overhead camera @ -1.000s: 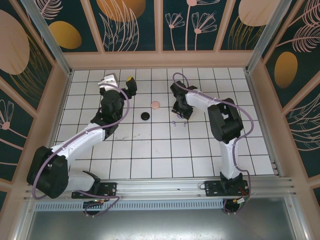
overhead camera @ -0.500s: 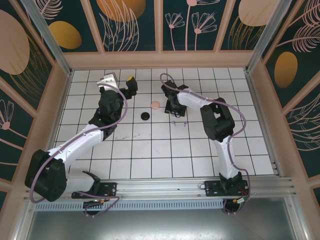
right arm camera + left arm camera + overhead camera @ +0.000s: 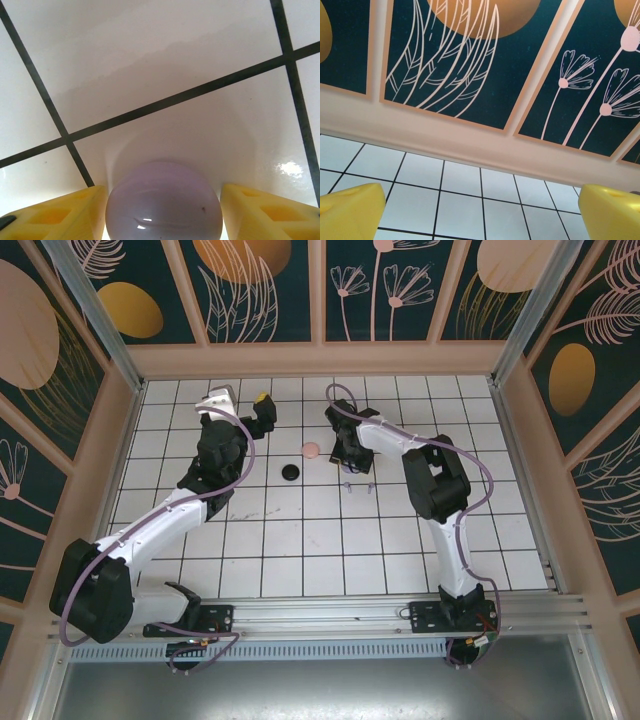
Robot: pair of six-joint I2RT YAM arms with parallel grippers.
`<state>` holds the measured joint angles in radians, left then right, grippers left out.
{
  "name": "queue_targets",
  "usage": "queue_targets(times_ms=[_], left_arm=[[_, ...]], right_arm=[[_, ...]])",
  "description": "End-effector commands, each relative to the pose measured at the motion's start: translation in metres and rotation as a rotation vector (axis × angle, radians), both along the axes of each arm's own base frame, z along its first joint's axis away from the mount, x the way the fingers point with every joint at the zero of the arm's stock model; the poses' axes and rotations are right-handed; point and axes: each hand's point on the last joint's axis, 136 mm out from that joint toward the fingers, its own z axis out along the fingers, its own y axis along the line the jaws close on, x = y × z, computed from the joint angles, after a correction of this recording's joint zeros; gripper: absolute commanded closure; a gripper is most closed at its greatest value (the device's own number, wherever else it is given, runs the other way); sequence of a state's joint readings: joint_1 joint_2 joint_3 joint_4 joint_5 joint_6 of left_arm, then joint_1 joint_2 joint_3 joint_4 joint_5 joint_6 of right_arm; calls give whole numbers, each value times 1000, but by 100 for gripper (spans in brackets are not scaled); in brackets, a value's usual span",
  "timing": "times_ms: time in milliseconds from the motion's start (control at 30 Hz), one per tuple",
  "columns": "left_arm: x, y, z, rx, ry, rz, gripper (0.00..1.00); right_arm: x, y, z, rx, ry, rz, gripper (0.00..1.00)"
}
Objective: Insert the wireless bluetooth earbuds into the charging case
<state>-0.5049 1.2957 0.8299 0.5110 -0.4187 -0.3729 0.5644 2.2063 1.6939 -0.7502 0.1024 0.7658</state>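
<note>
A closed lavender charging case (image 3: pixel 163 202) lies on the white tiles between the yellow fingers (image 3: pixel 60 215) of my right gripper (image 3: pixel 162 190). The jaws straddle it with thin bright gaps on both sides, so it stands open. From above, the right gripper (image 3: pixel 345 453) points down at the back middle of the table and hides that case. Two tiny stemmed earbuds (image 3: pixel 347 483) (image 3: pixel 370 486) lie just in front of it. My left gripper (image 3: pixel 480 192) is wide open and empty, held near the back wall (image 3: pixel 262 408).
A pinkish round case (image 3: pixel 311 450) lies just left of the right gripper and a black one (image 3: pixel 291 472) a tile nearer. The raised back wall ledge (image 3: pixel 480 135) is close ahead of the left gripper. White gridded tiles (image 3: pixel 330 540) stretch toward the arm bases.
The right gripper has slid left, toward the pinkish case, and its jaws have widened a little. The left arm has not moved.
</note>
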Motion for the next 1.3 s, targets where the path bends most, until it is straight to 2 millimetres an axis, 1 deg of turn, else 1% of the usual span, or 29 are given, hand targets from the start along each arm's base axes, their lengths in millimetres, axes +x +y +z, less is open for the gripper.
queue_targets(times_ms=[0,167,267,367,467,533,600,667,800,867,933,967,1100,1200,1267], left_arm=[[2,-3,8,-26,-4,-15,1],[5,-6,2,-47,34,-25,1],[7,-9,-5,-65,71,-30,1],[6,-15,-14,-93,91,-64,1],[4,-26,-23,-104,97,-129,1],[-1,-37,-27,-105,83,-200,1],[-7,-51,-25,-95,49,-293,1],[-13,-60,-27,-96,24,-359,1],[-32,-79,-19,-102,-59,-513,1],[-40,-84,-17,-125,-96,-563,1],[-47,-90,-16,-147,-123,-613,1],[-50,-92,-15,-162,-135,-636,1],[-61,-100,-14,-217,-190,-716,1],[-63,-108,-12,-243,-206,-769,1],[-63,-113,-9,-257,-216,-802,2]], right_arm=[[-7,1,-20,13,66,-33,39],[-8,2,-21,7,68,-27,45],[-7,4,-19,4,62,-16,48],[-5,6,-16,3,49,-5,55],[-2,9,-6,21,18,4,61],[1,10,4,44,-10,2,62],[5,12,22,75,-53,4,62],[9,13,42,106,-96,0,63],[16,14,92,183,-193,0,63],[17,18,117,231,-238,6,63],[26,7,145,277,-299,-21,63],[28,5,160,298,-332,-31,63],[28,12,217,443,-427,-21,64],[25,19,252,531,-480,-6,64],[21,25,269,591,-500,3,64]])
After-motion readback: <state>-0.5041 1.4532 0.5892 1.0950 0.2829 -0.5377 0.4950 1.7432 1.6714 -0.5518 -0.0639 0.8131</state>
